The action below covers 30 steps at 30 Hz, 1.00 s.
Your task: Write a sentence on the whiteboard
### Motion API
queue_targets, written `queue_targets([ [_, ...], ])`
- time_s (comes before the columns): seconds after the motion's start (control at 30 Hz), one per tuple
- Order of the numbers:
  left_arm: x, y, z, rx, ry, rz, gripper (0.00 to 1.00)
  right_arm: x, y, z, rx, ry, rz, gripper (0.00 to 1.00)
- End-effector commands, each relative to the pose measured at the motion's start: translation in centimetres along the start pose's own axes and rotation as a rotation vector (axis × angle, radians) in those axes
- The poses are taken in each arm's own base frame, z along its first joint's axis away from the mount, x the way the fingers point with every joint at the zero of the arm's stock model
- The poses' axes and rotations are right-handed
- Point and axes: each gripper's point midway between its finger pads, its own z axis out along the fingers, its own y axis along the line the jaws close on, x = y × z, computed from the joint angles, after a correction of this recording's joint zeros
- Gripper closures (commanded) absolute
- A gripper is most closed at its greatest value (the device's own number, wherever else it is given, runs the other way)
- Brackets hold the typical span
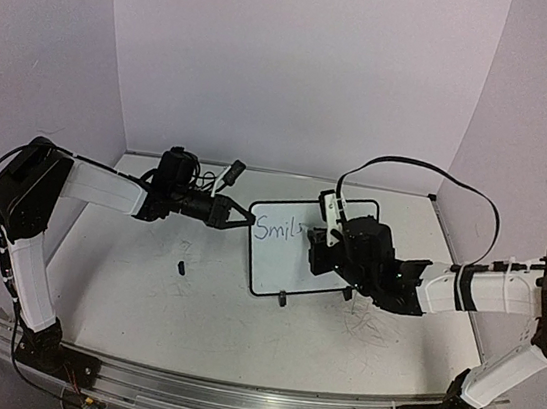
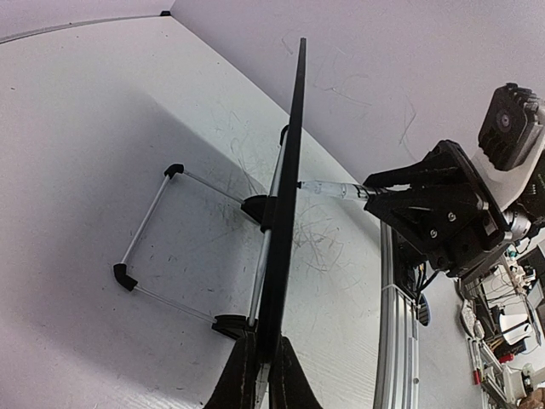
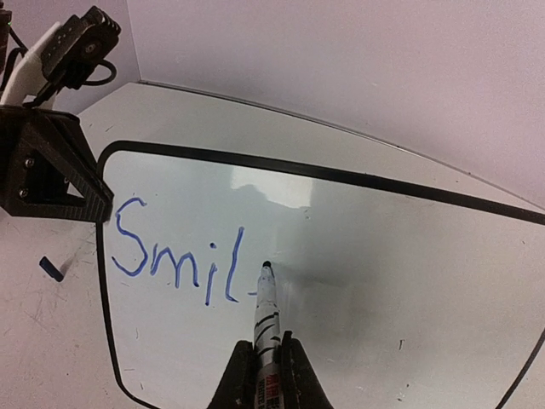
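The whiteboard [image 1: 291, 262] stands tilted mid-table, white with a thin black frame. My left gripper [image 1: 248, 218] is shut on its left edge; in the left wrist view the board [image 2: 289, 196] is edge-on between my fingers [image 2: 232, 379]. My right gripper [image 1: 325, 237] is shut on a white marker [image 3: 271, 319] whose tip touches the board [image 3: 392, 281]. The sentence [image 3: 174, 256] reads "Smil" in blue, with a short stroke beginning beside the marker tip. The marker [image 2: 328, 189] meets the board face in the left wrist view.
A small dark cap-like piece [image 1: 181, 267] lies on the table left of the board. The board's wire stand [image 2: 162, 230] spreads behind it. Grey scuff scribbles [image 1: 369, 323] mark the tabletop. White walls close the back and sides; an aluminium rail [image 1: 228, 395] runs along the front.
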Motion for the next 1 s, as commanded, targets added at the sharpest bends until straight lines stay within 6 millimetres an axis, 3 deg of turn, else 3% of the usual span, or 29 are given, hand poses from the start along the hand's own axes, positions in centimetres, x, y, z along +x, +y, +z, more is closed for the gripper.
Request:
queue_targets([
  [0.0, -1.0, -1.4, -0.4, 0.042, -0.007, 0.024, 1.0, -1.6, 0.0, 0.6, -0.002, -0.04, 0.022, 1.0],
  [0.3, -1.0, -1.5, -0.4, 0.043, -0.008, 0.025, 1.0, -0.1, 0.5, 0.3, -0.038, 0.005, 0.027, 1.0],
  [0.97, -0.9, -1.4, -0.3, 0.042, -0.006, 0.022, 1.0, 2.7, -0.6, -0.7, -0.015, 0.068, 0.035, 1.0],
])
